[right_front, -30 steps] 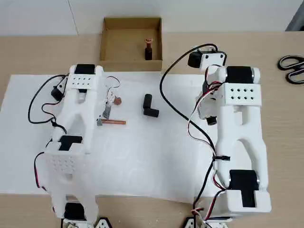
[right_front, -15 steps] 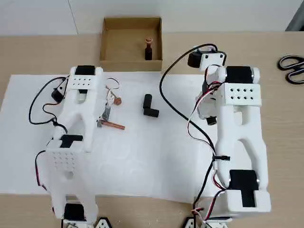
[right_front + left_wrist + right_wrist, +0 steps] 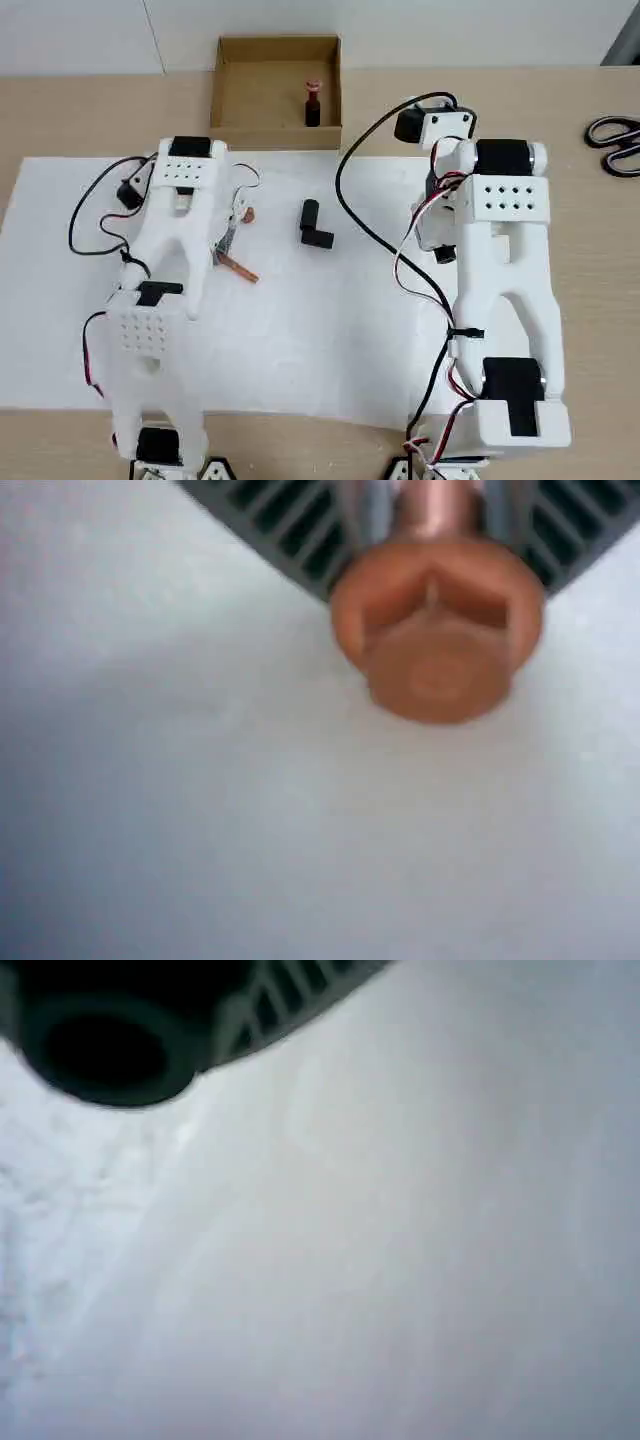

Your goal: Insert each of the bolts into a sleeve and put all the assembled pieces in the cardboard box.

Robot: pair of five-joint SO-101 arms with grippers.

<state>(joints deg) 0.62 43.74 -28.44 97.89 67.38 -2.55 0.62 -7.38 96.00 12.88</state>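
The left gripper (image 3: 224, 256) is over the white sheet (image 3: 300, 350), towards the worktop's left side. Its fingers pinch a copper bolt (image 3: 241, 268) by the shank, and the bolt slants out over the sheet. A second copper head (image 3: 248, 214) sits just beside that gripper. Two sleeves (image 3: 316, 225) lie touching in an L near the sheet's middle. The right gripper (image 3: 443, 250), tucked under its arm on the right, has its fingers closed on a black sleeve (image 3: 100, 1050). The box (image 3: 216, 95) stands at the far edge, and one assembled piece (image 3: 312, 104) is upright inside. Scissors (image 3: 615, 142) lie at the right edge.
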